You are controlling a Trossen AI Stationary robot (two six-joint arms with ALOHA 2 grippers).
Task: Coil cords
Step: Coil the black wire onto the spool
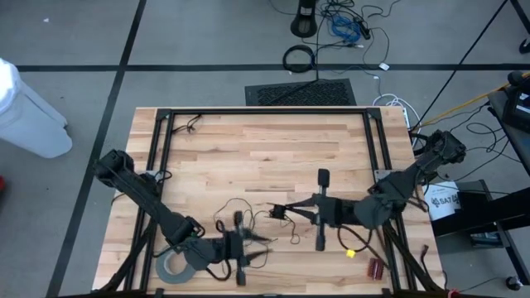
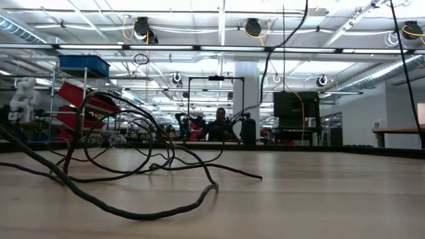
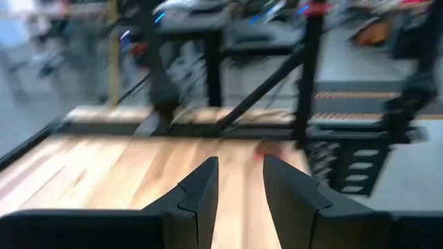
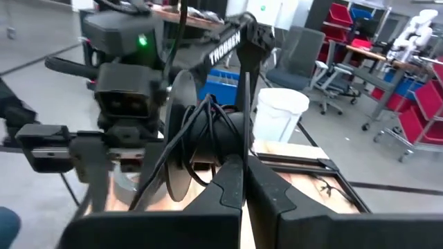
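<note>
Sprawling in loose loops over the table [image 1: 248, 149] between the two grippers, the wire [image 1: 248, 217] is only partly wound onto its disc [image 4: 181, 135], pinched in the closed right gripper [image 4: 243, 181], while the left gripper [image 3: 239, 181], slightly parted and empty, sits just beside the slack.

2 dark jointed arms, black angular jaws, white TROSSEN lettering, green indicator light
</note>
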